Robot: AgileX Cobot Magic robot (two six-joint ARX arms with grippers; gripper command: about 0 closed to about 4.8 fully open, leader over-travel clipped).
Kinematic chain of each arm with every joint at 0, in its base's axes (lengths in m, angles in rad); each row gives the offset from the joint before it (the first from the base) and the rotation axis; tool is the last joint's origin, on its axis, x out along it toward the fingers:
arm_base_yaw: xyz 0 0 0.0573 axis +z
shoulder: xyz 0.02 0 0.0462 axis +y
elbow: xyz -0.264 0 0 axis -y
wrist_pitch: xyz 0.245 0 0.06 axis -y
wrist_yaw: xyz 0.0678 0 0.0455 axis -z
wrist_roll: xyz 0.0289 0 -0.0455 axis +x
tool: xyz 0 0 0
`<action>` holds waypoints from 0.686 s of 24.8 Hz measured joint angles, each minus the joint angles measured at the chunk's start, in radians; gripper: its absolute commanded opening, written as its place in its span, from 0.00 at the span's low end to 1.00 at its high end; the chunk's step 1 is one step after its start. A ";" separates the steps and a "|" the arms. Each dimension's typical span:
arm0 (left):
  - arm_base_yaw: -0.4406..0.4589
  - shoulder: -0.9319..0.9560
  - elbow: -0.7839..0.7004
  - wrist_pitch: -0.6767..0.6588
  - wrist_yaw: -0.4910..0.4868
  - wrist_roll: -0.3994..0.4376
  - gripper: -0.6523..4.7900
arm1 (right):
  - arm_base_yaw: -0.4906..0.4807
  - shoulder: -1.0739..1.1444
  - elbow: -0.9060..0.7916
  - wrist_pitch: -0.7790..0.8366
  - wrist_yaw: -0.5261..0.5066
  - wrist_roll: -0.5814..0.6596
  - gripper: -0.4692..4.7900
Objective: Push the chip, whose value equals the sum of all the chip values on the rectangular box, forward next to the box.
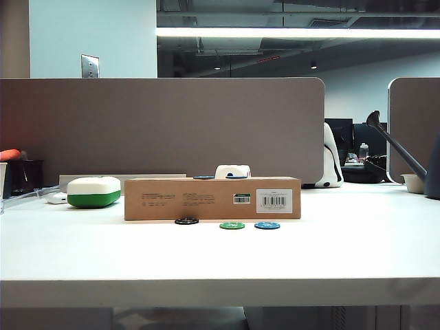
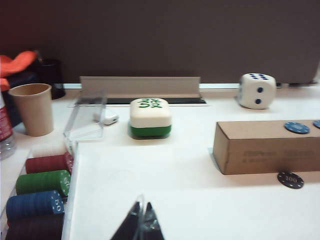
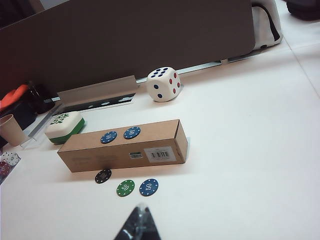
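On the white table (image 1: pixel 344 254) the long, low brown cardboard rectangular box (image 1: pixel 212 198) serves as the landmark. To its left sits a rounded white-and-green case (image 1: pixel 94 191); behind it stands a large white die (image 3: pixel 164 84). Two small blue chips (image 3: pixel 120 135) lie side by side on top of the box.

Along the box's near face three chips lie in a row. The small flat round black chip (image 1: pixel 186 221), marked 100 in the left wrist view, is already closest to the box — just beside its front wall, perhaps touching. To its right lie a green chip (image 1: pixel 232 225) and a blue chip (image 1: pixel 267 225), a little farther from the box.

The left gripper (image 2: pixel 141 222) hangs above bare table, well to the left of the box; its fingers appear clenched, tips nearly meeting. The right gripper (image 3: pixel 137 225) hovers on the near side of the chip row; its fingers are blurred, but closed.

The risk, as I judge it — the green chip lies near the black one, so a push coming in slightly off line could drag it along, or shove the light box itself.
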 measured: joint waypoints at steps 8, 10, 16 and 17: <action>-0.016 0.000 0.000 0.000 -0.008 0.000 0.11 | 0.000 0.000 0.000 0.000 0.000 0.000 0.08; -0.016 0.000 0.000 0.000 -0.008 0.007 0.11 | 0.000 0.000 0.000 0.000 0.000 0.000 0.08; -0.016 0.000 0.000 0.000 -0.007 0.031 0.11 | 0.000 0.000 0.000 0.000 0.000 0.000 0.08; -0.016 0.000 0.000 0.000 -0.007 0.031 0.11 | 0.000 0.000 0.000 0.000 0.000 0.000 0.08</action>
